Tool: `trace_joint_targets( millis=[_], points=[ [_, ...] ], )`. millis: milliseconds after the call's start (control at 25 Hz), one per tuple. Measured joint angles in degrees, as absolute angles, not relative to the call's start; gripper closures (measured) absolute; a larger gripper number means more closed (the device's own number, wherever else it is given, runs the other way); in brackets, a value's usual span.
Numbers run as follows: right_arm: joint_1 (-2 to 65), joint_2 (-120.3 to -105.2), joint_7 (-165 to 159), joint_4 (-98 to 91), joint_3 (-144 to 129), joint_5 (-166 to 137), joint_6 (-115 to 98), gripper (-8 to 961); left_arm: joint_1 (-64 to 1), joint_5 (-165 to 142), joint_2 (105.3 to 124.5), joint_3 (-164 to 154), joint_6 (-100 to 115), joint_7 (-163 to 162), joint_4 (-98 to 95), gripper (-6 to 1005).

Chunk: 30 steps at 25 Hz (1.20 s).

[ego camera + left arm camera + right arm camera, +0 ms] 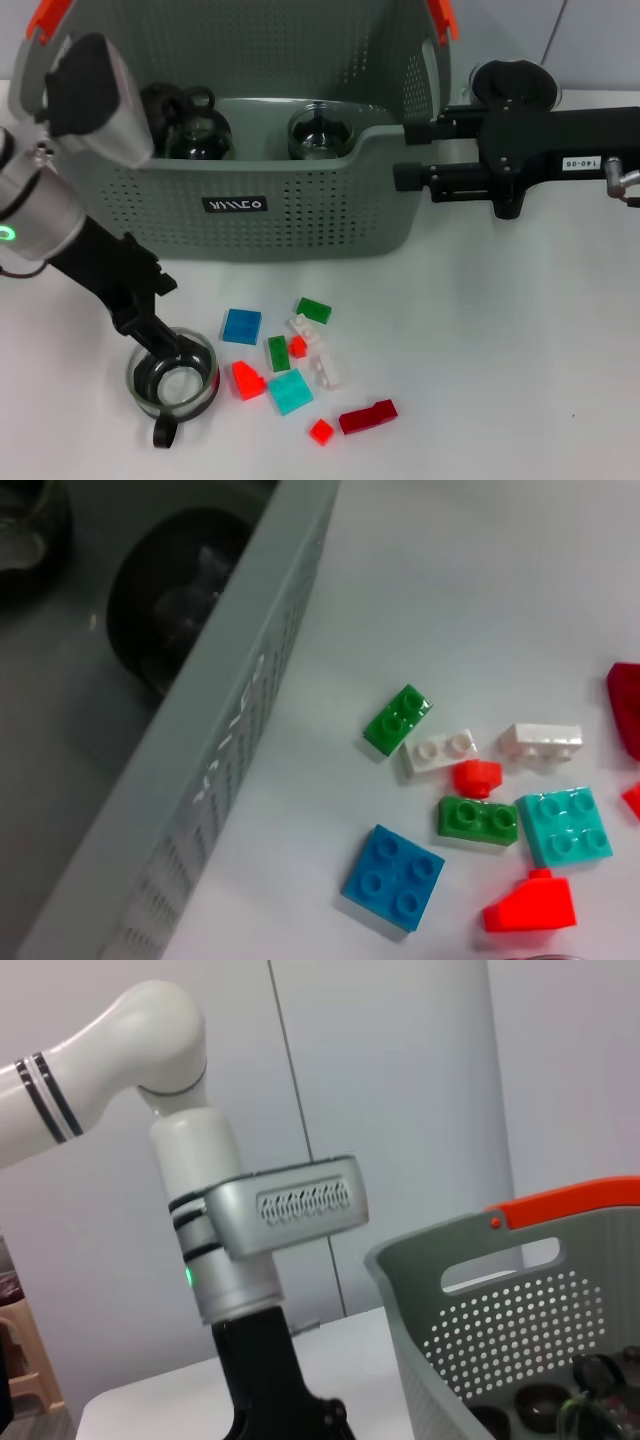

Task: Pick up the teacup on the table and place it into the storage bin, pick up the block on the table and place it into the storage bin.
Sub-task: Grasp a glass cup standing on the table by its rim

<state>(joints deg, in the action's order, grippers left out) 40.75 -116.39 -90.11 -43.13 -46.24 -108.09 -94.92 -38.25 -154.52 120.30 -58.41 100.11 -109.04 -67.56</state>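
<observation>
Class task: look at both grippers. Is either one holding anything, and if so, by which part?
The left gripper has its jaws at the rim of the teacup. The right gripper holds nothing.

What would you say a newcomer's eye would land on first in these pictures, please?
Probably the big grey storage bin at the back of the white table, with dark glassware inside. Next, the bright scatter of toy blocks in front of it. The left tool reaches down at a glass teacup beside them, while the right tool hovers at the bin's right rim.
</observation>
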Motion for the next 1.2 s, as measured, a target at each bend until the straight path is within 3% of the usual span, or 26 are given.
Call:
trace_joint_targets(
  millis=[440, 840, 1200],
  points=[
    [40.6, -116.36, -90.1, -43.0, -45.8, -108.1, -94.9, 254, -38.4, -154.7, 121.13, -60.9, 97.4, -108.9, -64.5, 163],
    [40.6, -116.08, -89.7, -42.3, -45.9, -108.1, -94.9, 254, -38.4, -154.8, 121.55, -61.4, 96.1, -109.1, -62.6, 434],
    [40.3, -116.11, -89.5, -42.3, -45.9, -108.1, -95.0, 255, -38.7, -155.6, 121.8, -61.5, 94.7, -109.2, -60.6, 526]
  ],
)
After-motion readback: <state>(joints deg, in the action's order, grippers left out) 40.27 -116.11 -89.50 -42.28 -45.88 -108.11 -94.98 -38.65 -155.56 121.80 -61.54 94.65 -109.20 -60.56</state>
